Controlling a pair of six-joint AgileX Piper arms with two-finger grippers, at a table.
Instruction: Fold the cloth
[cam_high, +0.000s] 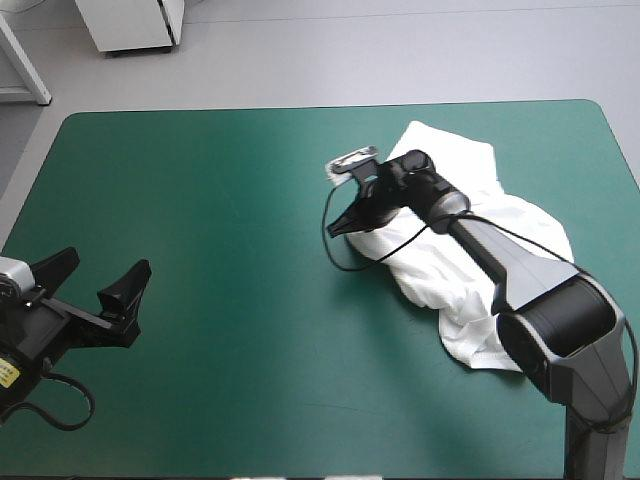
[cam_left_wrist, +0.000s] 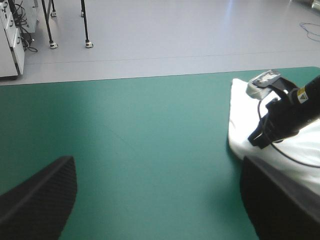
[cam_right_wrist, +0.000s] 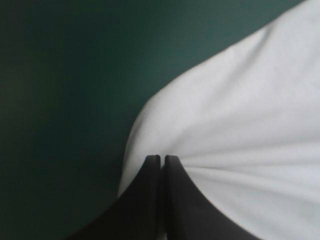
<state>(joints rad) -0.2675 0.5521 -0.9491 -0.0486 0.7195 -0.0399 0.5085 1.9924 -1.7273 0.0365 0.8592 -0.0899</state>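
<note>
One white T-shirt (cam_high: 450, 160), crumpled into a long heap on the right half of the table (cam_high: 200, 200). Near end bunched and rounded, toward the table's near right corner; middle slanting across toward the table's centre; far end a flatter, squarish flap just short of the table's far edge. Sleeves and collar not to be told apart. Two grippers, two black fingers on each. Nearest, by the table's near left corner, the left gripper (cam_high: 108, 262): fingers spread wide, nothing between them, only bare teal-green cover ahead. Farther in, near the table's middle, the right gripper (cam_right_wrist: 162, 159): fingers pressed together into one point, pinching the heap's edge on the side toward the table's centre, with creases fanning out from the tips. Cloth soft and thin, with shallow rolling folds and no sharp crease. Cover smooth, matte and flat, with rounded corners at the table's far side. Fingers broad, curved like fins and tapering to narrow tips, with a fine grainy surface seen in the left wrist view.
</note>
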